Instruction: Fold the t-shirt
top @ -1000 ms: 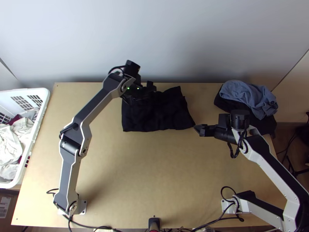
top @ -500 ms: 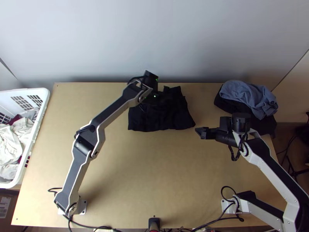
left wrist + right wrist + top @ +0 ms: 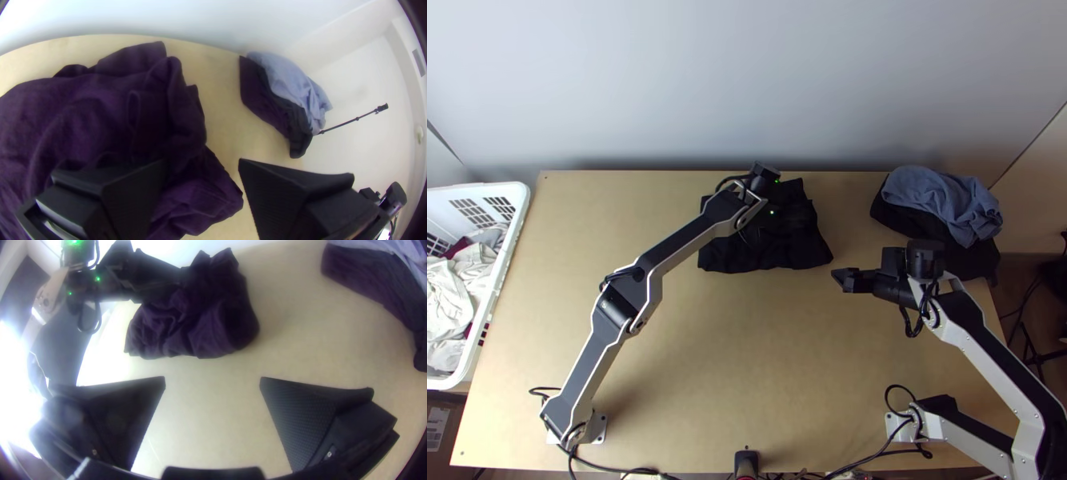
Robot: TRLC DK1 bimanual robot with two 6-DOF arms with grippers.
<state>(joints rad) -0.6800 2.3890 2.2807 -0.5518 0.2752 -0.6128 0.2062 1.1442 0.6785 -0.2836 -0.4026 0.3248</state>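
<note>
- The left end effector [image 3: 202, 164] is hanging over the t-shirt's 3 o'clock half in the top view, its two fingers standing apart with nothing clamped; the cloth's edge and bare wood are showing between them.
- The right end effector [image 3: 212, 381] is also holding its fingers wide apart and empty, near the shirt's 5 o'clock corner and well placed, I'm judging, for steadying that side.
- The t-shirt [image 3: 102, 102] is lying in a compact, roughly folded bundle toward 12 o'clock on the desk [image 3: 747, 360], its near edge running fairly even, its surface wrinkling, and one corner poking out toward 1 o'clock.
- The step in hand is probably tidying or tightening this folded packet, so a good pinch is calling for low fingers straddling one edge and taking all the layers meant to move.
- Pulling from one side alone is risking a twist or sliding layers; pressing lightly at 5 o'clock while folding or smoothing would be helping.
- A clothes pile [image 3: 939, 204] is sitting near 3 o'clock from the shirt, so wide sweeps that way are needing care; a basket [image 3: 523, 196] is standing well apart toward 9 o'clock.
</note>
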